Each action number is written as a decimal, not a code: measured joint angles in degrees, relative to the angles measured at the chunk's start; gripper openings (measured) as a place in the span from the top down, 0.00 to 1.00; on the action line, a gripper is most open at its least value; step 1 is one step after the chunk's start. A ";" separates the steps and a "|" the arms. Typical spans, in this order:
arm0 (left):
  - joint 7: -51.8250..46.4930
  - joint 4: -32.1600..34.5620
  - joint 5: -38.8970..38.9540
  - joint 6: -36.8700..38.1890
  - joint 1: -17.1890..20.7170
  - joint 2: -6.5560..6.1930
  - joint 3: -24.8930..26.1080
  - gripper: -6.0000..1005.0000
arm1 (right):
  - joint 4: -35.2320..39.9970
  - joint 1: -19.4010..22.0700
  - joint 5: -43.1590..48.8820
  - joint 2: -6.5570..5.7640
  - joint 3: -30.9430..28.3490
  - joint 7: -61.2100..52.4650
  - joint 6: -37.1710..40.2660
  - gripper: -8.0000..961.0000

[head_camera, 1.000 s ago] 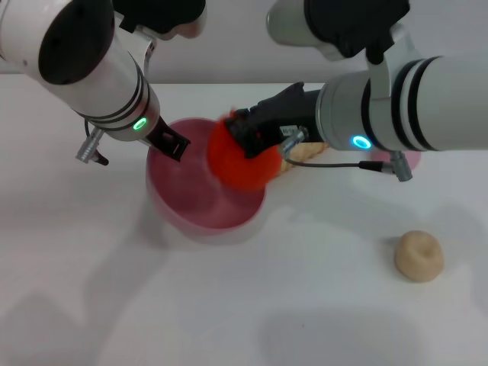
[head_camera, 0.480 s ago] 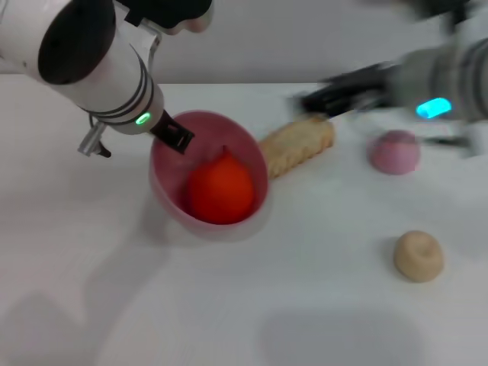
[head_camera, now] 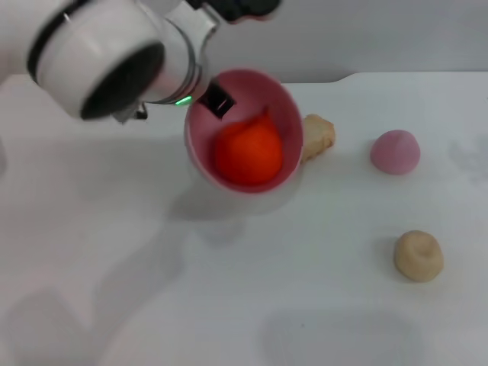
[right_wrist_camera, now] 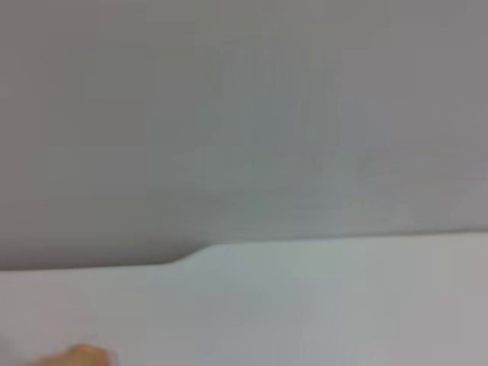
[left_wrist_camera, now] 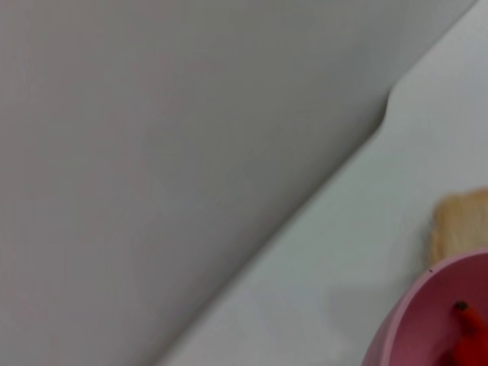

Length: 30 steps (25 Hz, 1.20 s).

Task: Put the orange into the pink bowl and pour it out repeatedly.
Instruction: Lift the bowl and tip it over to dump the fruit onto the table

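The pink bowl [head_camera: 282, 107] is lifted off the table and tilted, its opening facing the head camera. The orange [head_camera: 248, 152] lies inside it, pointed top up. My left gripper [head_camera: 217, 97] is shut on the bowl's rim at the upper left, one dark finger showing inside the bowl. The left wrist view shows part of the bowl's rim [left_wrist_camera: 412, 328] and a bit of the orange [left_wrist_camera: 469, 343]. My right gripper is out of view.
A tan bread-like piece [head_camera: 319, 137] lies just right of the bowl, partly hidden behind it. A small mauve-pink dome [head_camera: 396, 151] sits farther right. A small tan lump [head_camera: 418, 255] lies at the front right. The white table's [head_camera: 229, 305] back edge runs behind them.
My right gripper let the orange go into the bowl and withdrew out of view. My left arm has lifted the bowl, shifted it right and tilted it.
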<state>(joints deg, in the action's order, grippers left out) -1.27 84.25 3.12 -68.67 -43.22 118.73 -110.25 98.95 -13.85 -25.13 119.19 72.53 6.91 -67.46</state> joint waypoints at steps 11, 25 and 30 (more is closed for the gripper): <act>1.40 1.09 -14.34 9.96 3.92 0.27 -18.06 0.95 | -3.40 0.38 -0.08 -0.10 0.56 0.69 -0.05 0.41; -8.17 3.65 -42.24 18.30 11.31 0.26 -31.05 0.95 | -5.24 -0.36 -0.10 -0.28 1.88 0.73 0.29 0.43; -11.19 1.97 -47.33 20.33 12.10 0.27 -32.74 0.95 | -5.32 -0.31 -0.10 -0.22 1.95 0.73 0.20 0.43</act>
<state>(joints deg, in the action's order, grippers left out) -12.45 86.22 -44.22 -48.34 -31.12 119.00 -142.99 93.64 -14.16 -25.23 118.96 74.49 7.65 -67.26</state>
